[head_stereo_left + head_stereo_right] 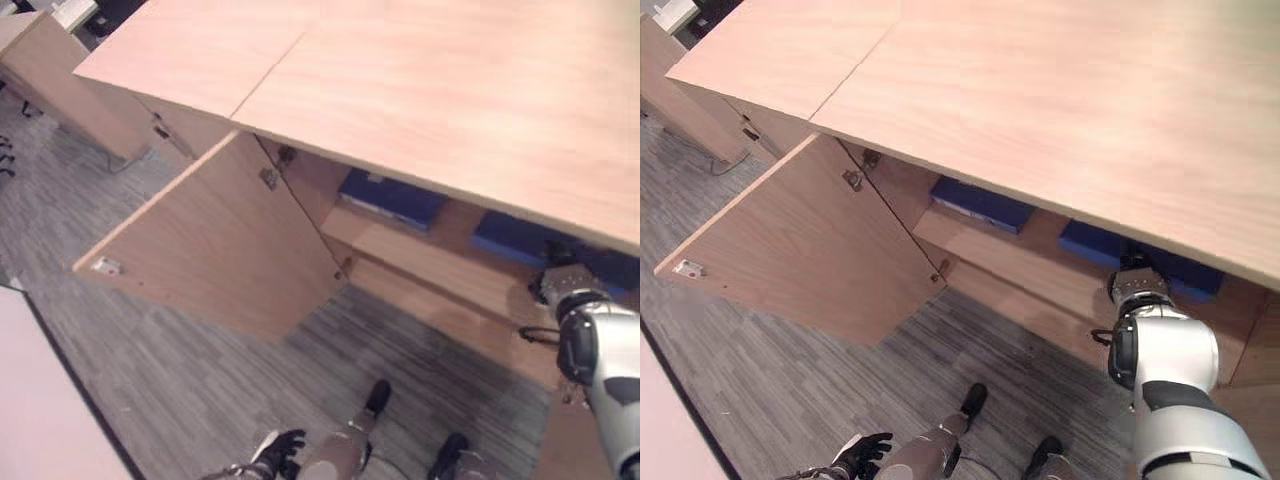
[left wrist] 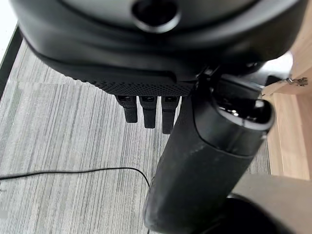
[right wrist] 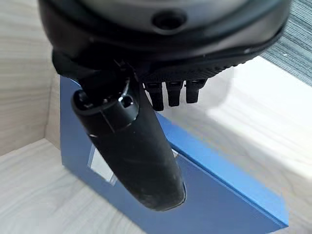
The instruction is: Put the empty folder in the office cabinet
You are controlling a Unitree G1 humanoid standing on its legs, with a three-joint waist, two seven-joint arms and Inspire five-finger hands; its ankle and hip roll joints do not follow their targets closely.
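We see a pale label point(image 3: 100, 168) on the blue folder point(image 3: 204, 195), but we cannot read any writing on it. That folder lies flat on the upper shelf point(image 1: 1010, 262) inside the wooden office cabinet point(image 1: 1040, 90), at the shelf's right end, close to the inner side wall. Our right hand point(image 3: 168, 92) is reached in under the cabinet top just above the folder; its fingers point(image 3: 168, 95) hang short and loose and its thumb point(image 3: 129, 156) lies over the blue cover, gripping nothing that we can make out. A second blue folder point(image 1: 980, 205) rests further left on the same shelf, well apart from the first, with bare shelf between them. The cabinet door point(image 1: 810, 245) stands swung wide open to the left over the grey striped carpet point(image 1: 180, 370), leaving the cabinet's front edge free. Our left hand point(image 1: 280, 448) hangs low over the carpet, fingers point(image 2: 148, 112) relaxed and holding nothing. Another wooden unit point(image 1: 70, 85) stands further off at the upper left.
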